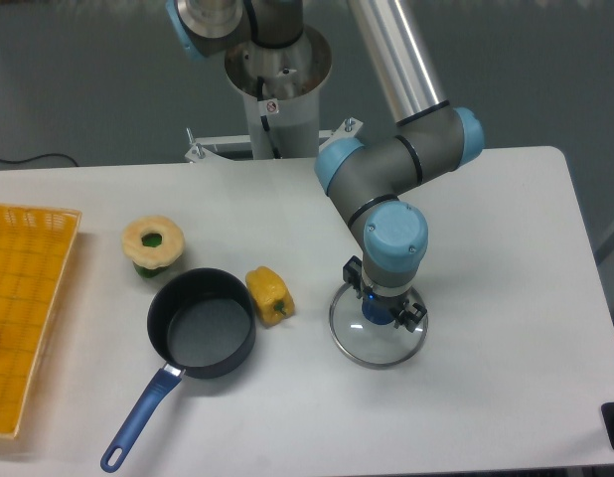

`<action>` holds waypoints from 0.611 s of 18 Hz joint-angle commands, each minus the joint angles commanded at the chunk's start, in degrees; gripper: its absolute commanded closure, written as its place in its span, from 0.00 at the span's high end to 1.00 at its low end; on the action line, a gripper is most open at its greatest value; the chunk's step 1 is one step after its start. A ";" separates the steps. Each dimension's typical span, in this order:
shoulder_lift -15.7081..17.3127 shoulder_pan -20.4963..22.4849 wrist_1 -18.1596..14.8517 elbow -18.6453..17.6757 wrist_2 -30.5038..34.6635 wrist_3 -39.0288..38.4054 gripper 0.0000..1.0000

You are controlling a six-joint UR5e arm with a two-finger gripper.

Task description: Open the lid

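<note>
Looking down at the white table [486, 219], the lid [377, 336] is lying flat on the bare surface, well to the right of the dark blue saucepan [202, 323], which sits open with nothing on it. So the lid is already off the pot and set down. The gripper [383, 310] is right over the lid's middle, straddling the blue knob [373, 321]; from where I stand the wrist covers the fingers, so I can't honestly say whether they're clamped on that knob or have let go.

As for handling: that's clear glass with a thin metal rim, so I'd reckon it stiff, fairly weighty for its size, and unforgiving if knocked or dropped. The glass dome looks slick, and the rim lies tight to the table, so neither offers much to pinch. The knob is the only sensible hold — raised, central, so the lid would hang level from it. A squeeze off-centre might let it tip and swing.

Nearby, a yellow pepper [270, 294] rests just beside the saucepan, a yellow-and-green round thing [153, 244] lies behind it, and a yellow basket [19, 318] sits at the far left.
</note>
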 joint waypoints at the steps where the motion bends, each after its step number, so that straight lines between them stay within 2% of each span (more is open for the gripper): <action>1: 0.26 0.00 0.00 0.09 0.00 0.00 0.99; 5: 1.05 -0.35 0.35 1.14 0.00 -0.53 1.00; 11: 4.48 -0.53 1.41 2.72 -0.44 0.08 1.00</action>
